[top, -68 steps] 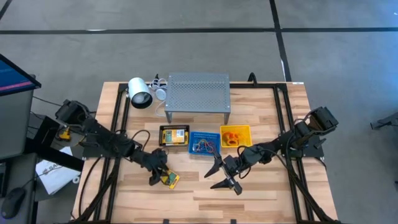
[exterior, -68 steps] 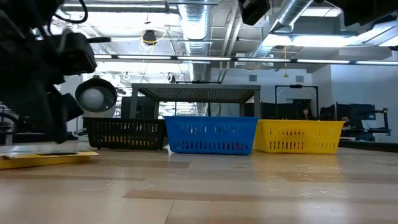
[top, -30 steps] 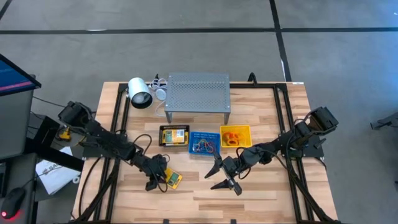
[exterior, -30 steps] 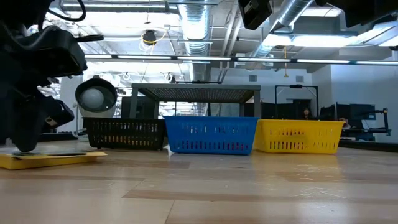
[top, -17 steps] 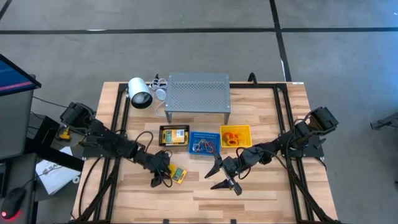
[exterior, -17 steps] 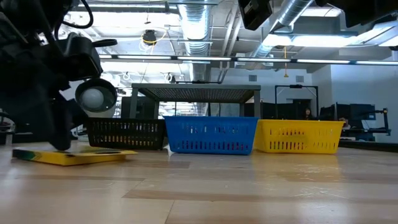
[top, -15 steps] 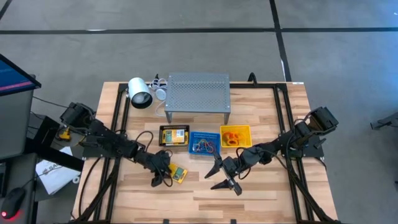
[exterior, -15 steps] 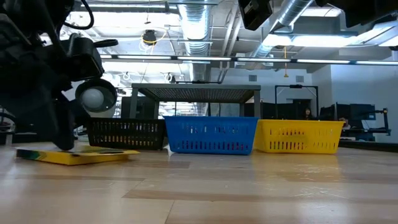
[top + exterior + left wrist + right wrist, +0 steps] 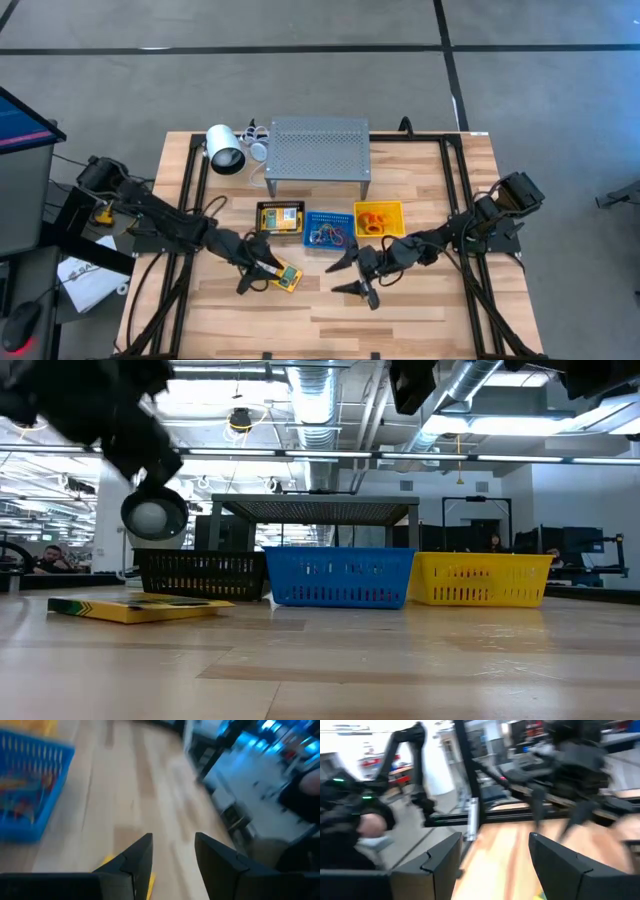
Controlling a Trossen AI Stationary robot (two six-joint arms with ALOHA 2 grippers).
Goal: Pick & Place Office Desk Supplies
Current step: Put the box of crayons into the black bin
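Observation:
A flat yellow-and-green pack [image 9: 287,277] lies flat on the wooden table [image 9: 420,310], in front of the black basket [image 9: 279,218]; the low view shows it [image 9: 140,607] resting on its broad face. My left gripper [image 9: 262,272] hangs open just to its left and above it, nothing between its fingers [image 9: 172,840]. My right gripper [image 9: 347,276] hovers open near the table's middle, in front of the blue basket [image 9: 328,230], empty too [image 9: 495,840].
Three baskets stand in a row: black one with a yellow pack inside, blue one with coloured bands, yellow one [image 9: 379,218] with orange items. Behind them are the grey perforated shelf [image 9: 319,150] and a white lamp-like cylinder [image 9: 226,150]. Bare wood lies along the near edge.
My left gripper slid the pack a short way toward the table's right and the baskets, then rose off it and tipped its fingers upward. The pack stays flat on the table. My right gripper has swung slightly about its wrist, staying in place.

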